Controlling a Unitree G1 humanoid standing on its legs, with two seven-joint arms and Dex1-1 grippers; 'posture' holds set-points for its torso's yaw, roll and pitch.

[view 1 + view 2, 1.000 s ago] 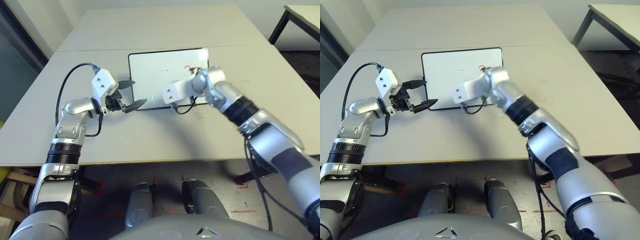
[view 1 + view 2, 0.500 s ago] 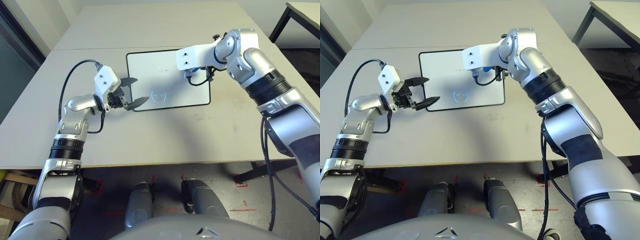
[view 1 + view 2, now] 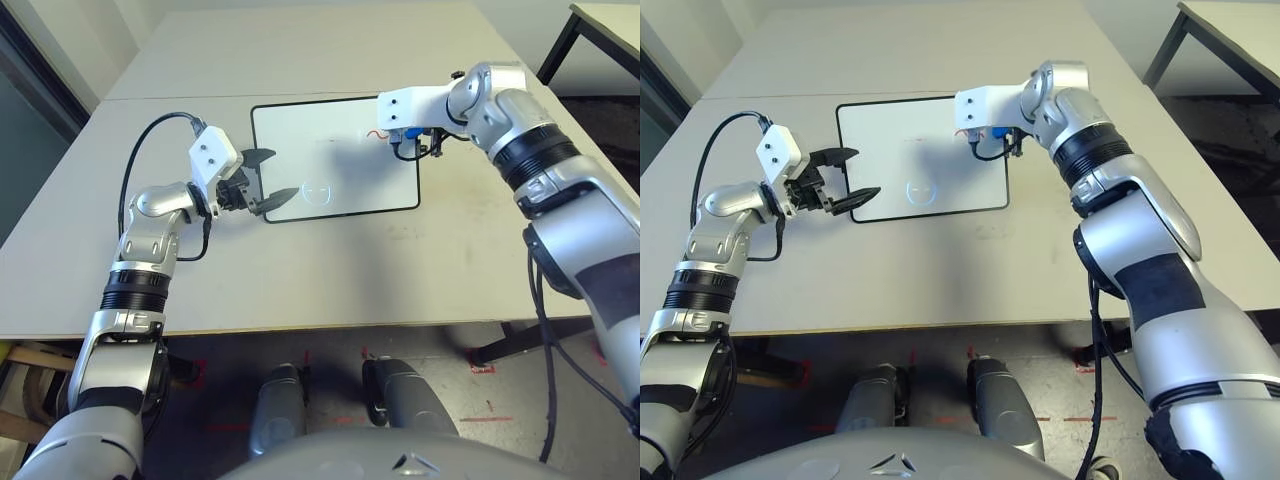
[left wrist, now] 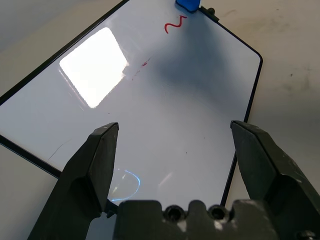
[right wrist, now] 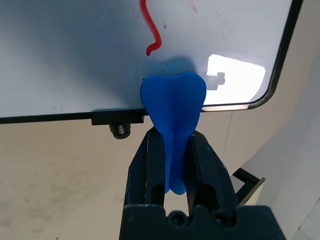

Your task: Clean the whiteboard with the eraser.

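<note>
While the left gripper (image 3: 268, 177) hangs with its two black fingers spread wide and empty over the near left edge of the whiteboard (image 3: 330, 185), the board itself lies flat on the grey table (image 3: 300, 270). Farther away, at the board's far right corner, the right gripper (image 5: 174, 150) pinches the blue eraser (image 5: 173, 100) tightly. Just beside the eraser is a small red scribble (image 4: 173, 24).

1. The eraser (image 5: 173, 107) is half hidden: its lower part sits between the right gripper's fingers (image 5: 150, 165).
2. In the left wrist view, the picture's edges cut off the whiteboard (image 4: 165, 125).
</note>
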